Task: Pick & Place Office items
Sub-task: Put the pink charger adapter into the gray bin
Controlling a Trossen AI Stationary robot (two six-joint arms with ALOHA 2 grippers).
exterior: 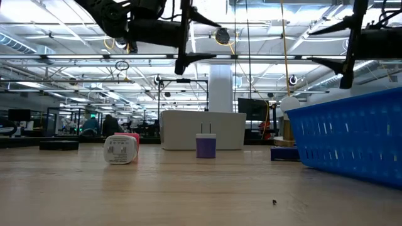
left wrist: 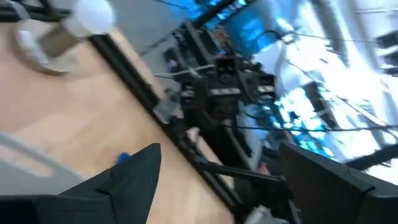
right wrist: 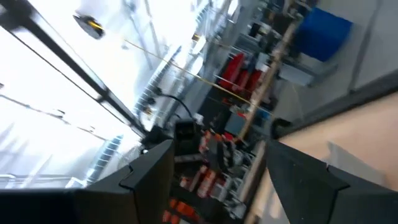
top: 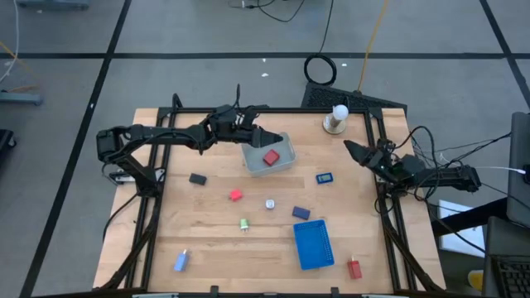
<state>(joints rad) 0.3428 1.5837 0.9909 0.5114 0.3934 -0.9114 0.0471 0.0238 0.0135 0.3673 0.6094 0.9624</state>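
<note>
wooden table, upper centre: bin holds one red block. about eight items lie scattered mid-frame. left gripper open, empty, above bin; right gripper open, empty.

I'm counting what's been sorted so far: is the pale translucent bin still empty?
Not empty: the pale translucent rectangular bin holds one small red block, seen from above. The other pieces lie on the wooden table.

Pale bin, blue tray and white bulb on the table.
</note>
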